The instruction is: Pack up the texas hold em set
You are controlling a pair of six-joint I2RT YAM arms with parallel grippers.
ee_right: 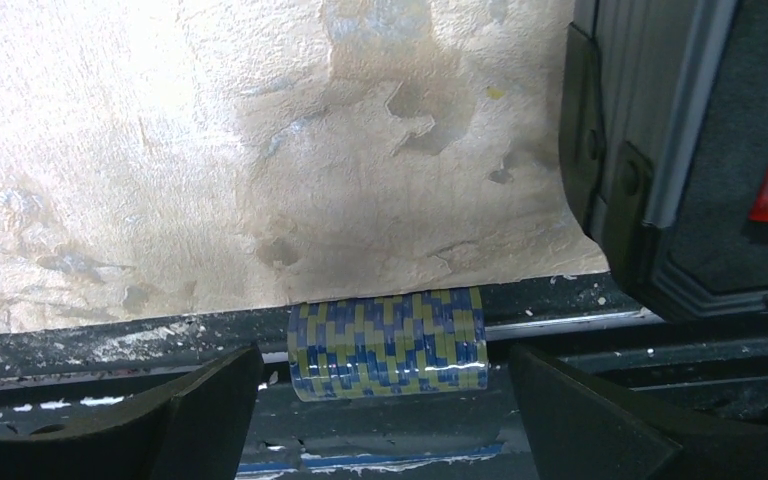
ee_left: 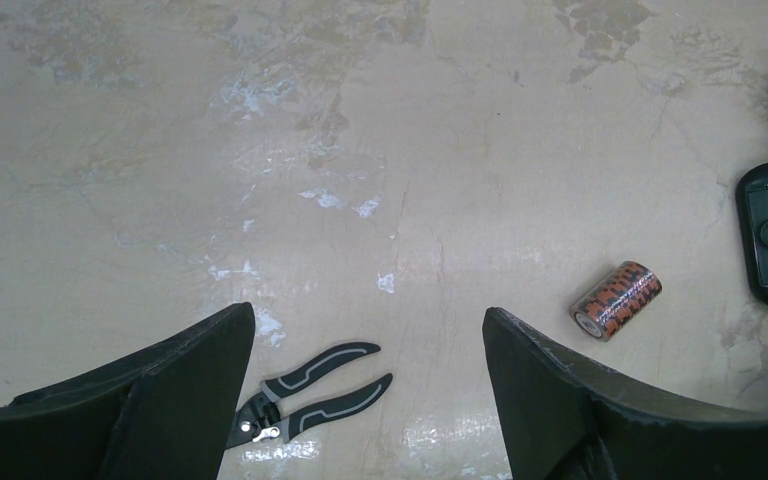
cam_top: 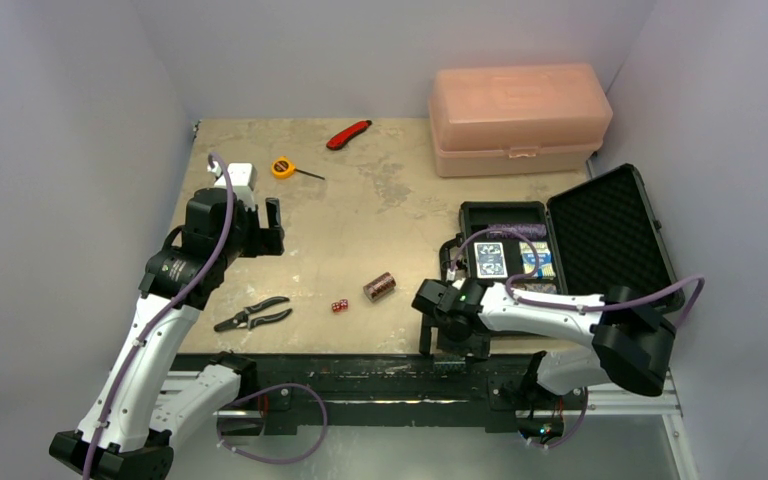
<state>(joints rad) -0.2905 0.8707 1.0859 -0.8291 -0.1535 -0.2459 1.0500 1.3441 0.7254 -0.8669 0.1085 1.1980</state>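
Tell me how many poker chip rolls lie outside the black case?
2: an orange-and-black roll on the table, and a blue-and-yellow roll at its near edge. Others may be hidden inside the case.

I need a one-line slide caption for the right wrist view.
Right end effector, open, straddles a blue-and-yellow chip roll lying at the near edge of the table, beside the black case.

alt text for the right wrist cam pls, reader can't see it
A blue and yellow-green striped poker chip roll lies on its side at the near edge of the mottled beige table, between the open dark fingers of the right gripper, which do not touch it. The corner of a black hard case fills the upper right.
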